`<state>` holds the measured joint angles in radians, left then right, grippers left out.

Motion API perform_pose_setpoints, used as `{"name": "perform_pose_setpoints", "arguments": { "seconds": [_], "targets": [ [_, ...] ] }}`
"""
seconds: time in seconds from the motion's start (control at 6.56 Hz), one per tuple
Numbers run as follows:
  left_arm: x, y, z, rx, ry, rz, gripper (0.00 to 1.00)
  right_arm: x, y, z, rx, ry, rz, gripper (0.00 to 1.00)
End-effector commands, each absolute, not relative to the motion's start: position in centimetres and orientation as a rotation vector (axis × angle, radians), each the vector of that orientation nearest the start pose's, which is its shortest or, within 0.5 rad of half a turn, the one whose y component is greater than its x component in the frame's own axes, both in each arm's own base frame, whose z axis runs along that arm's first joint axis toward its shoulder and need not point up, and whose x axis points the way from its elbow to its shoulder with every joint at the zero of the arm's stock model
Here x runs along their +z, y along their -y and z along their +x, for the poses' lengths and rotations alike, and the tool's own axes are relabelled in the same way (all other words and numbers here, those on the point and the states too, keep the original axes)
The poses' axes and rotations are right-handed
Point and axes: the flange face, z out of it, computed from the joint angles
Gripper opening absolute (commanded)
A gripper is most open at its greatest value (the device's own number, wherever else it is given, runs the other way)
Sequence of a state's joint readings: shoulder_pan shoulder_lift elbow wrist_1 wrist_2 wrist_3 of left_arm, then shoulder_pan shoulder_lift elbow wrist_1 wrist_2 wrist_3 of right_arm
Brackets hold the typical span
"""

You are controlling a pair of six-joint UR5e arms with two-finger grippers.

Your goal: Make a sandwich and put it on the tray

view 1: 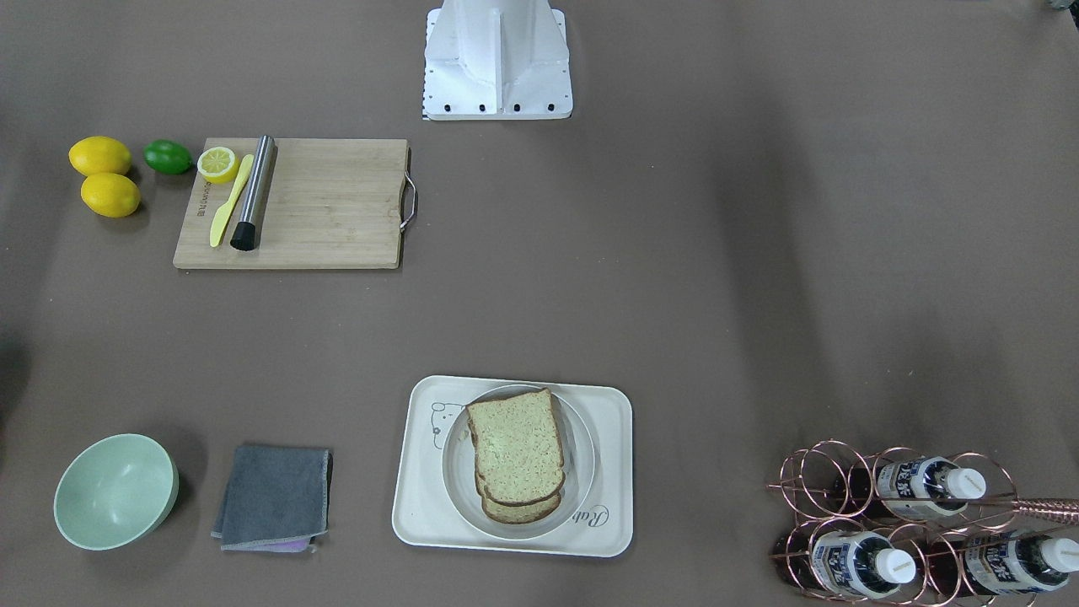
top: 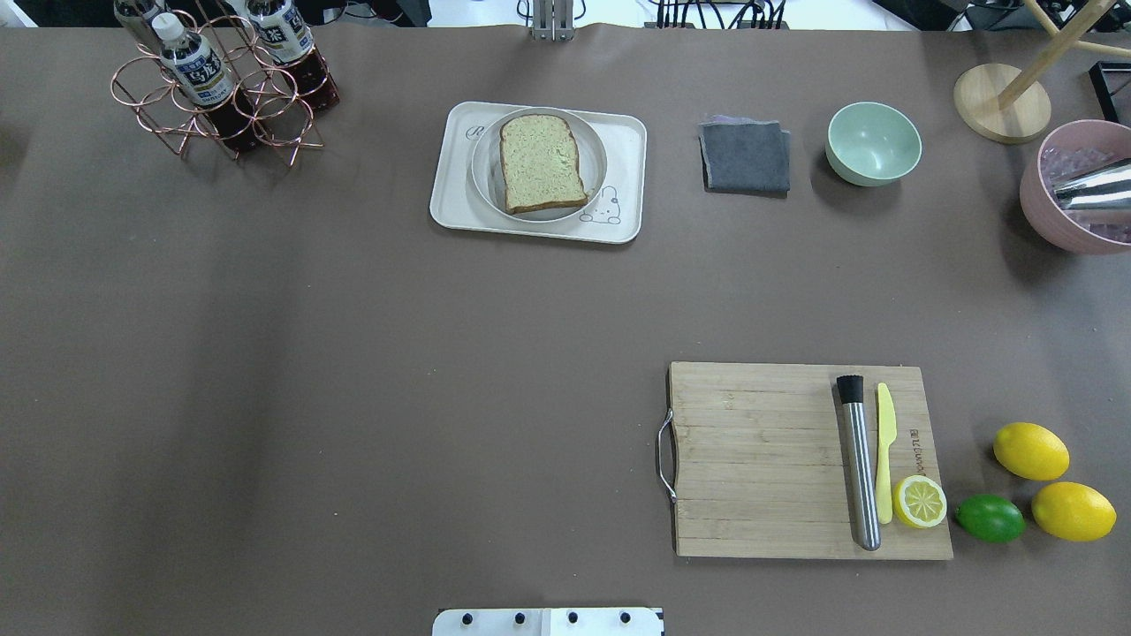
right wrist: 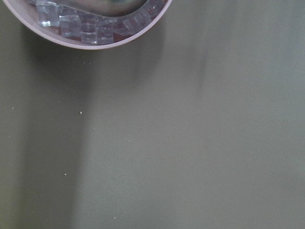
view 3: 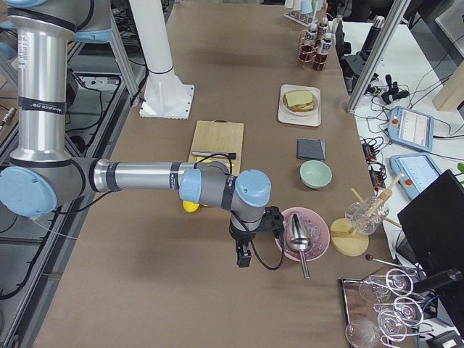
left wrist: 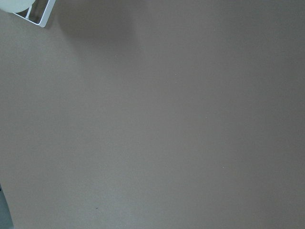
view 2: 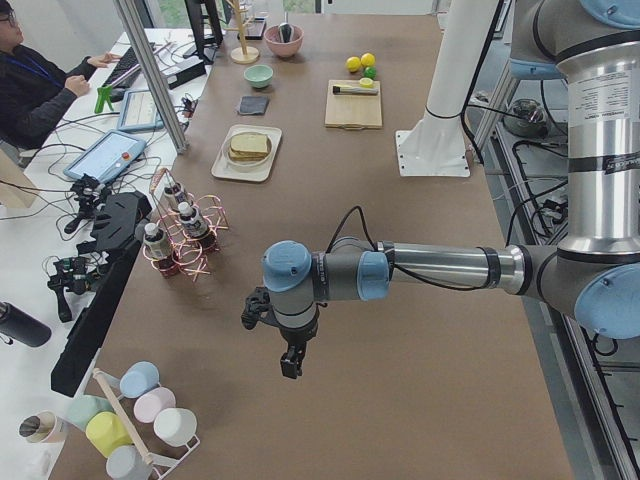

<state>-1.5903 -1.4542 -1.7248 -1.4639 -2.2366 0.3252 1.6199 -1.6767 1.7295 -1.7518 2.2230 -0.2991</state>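
The sandwich (view 1: 516, 455), two stacked slices of brown-crusted bread, lies on a round white plate (view 1: 583, 468) that sits on the cream tray (view 1: 611, 421). No egg shows between the slices. In the overhead view the sandwich (top: 541, 163), plate (top: 486, 168) and tray (top: 629, 150) are at the table's far middle. My left gripper (view 2: 290, 365) hangs over bare table near the robot's left end, far from the tray. My right gripper (view 3: 243, 257) hangs near the pink bowl. I cannot tell whether either is open or shut.
A wooden cutting board (top: 760, 459) holds a steel muddler (top: 858, 464), a yellow knife (top: 884, 450) and a lemon half (top: 920, 502). Beside it lie two lemons and a lime (top: 990, 518). Also here are a green bowl (top: 873, 143), grey cloth (top: 745, 156), bottle rack (top: 221, 88) and pink ice bowl (top: 1074, 190).
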Motion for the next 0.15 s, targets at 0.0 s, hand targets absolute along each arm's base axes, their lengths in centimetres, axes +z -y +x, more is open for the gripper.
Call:
{"name": "perform_pose_setpoints", "arguments": {
  "seconds": [0.0],
  "targets": [
    [65.53, 43.49, -8.05, 0.27, -0.669, 0.048, 0.99, 65.37, 43.17, 9.4, -0.2, 0.665, -0.005, 1.0]
  ]
}}
